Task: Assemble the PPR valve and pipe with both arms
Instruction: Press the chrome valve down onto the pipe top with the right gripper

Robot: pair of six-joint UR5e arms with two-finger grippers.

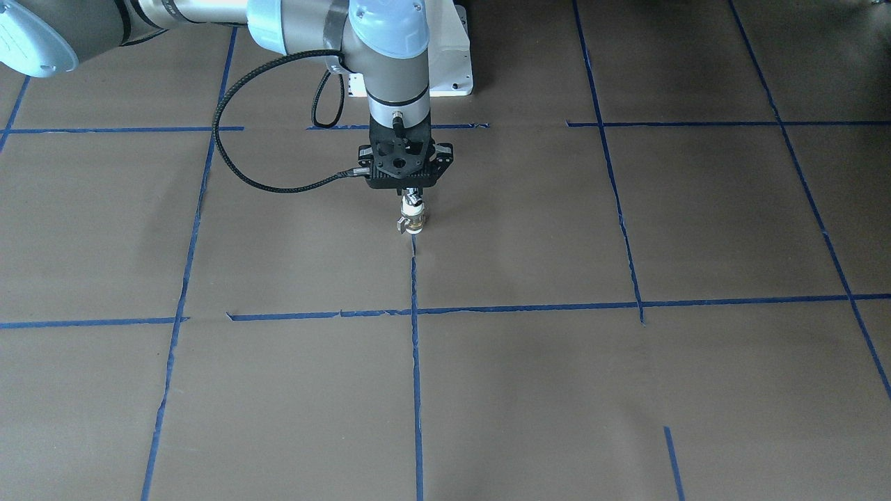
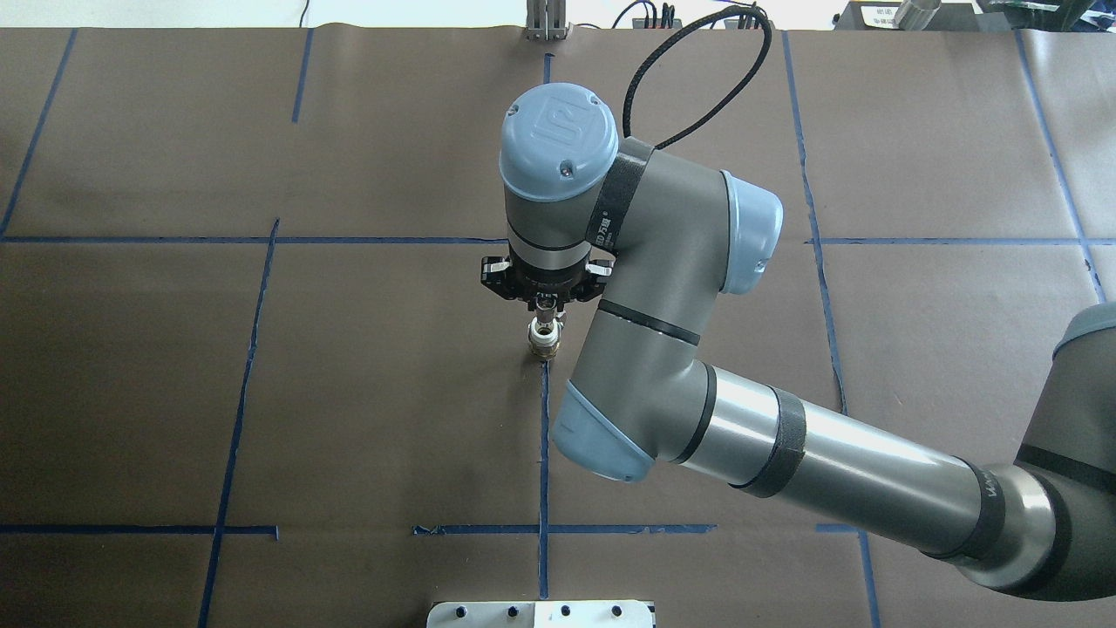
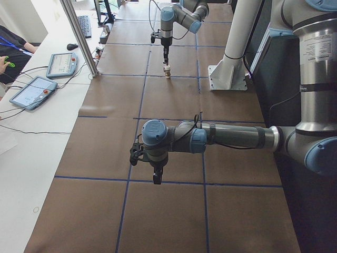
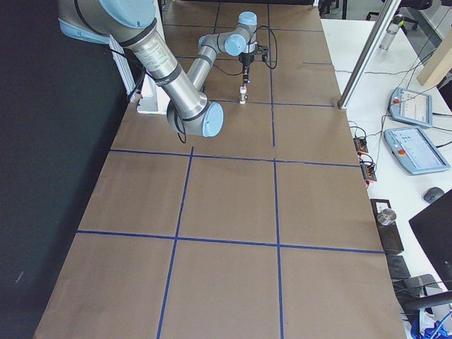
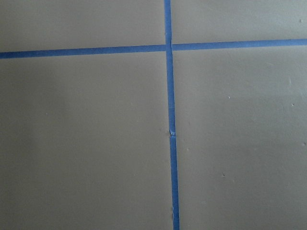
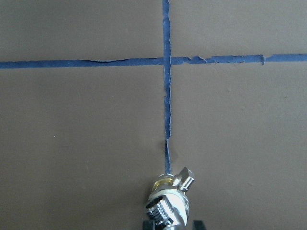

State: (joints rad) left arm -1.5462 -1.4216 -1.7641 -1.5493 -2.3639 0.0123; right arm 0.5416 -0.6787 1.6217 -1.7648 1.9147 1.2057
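Exterior front-facing view: the right arm (image 1: pixel 397 69) reaches straight down over the middle of the brown desk (image 1: pixel 557 390). Its tool (image 1: pixel 411 197) is drawn narrow on the pipe (image 1: pixel 411 203), which sits upright on top of the PPR valve (image 1: pixel 414 223). The valve stands vertical just at the end of a blue tape line (image 1: pixel 415 278), with its small lever (image 1: pixel 401 224) sticking out sideways.

Overhead exterior view: the same stack shows below the black tool, silver above and brass beneath, close to the desk's centre line.

Exterior left view: the left arm (image 3: pixel 226 138) stretches across the near part of the desk, its tool (image 3: pixel 157 179) pointing down above the paper, well apart from the valve. I cannot tell how wide this tool stands.

Exterior right view: the valve is tiny here, under the right tool.

Left wrist-mounted view: only bare desk and crossing tape.

Right wrist-mounted view: the threaded chrome pipe sits between two black fingertips (image 6: pixel 196 223) at the bottom edge. The brass body and the lever are just beyond it.
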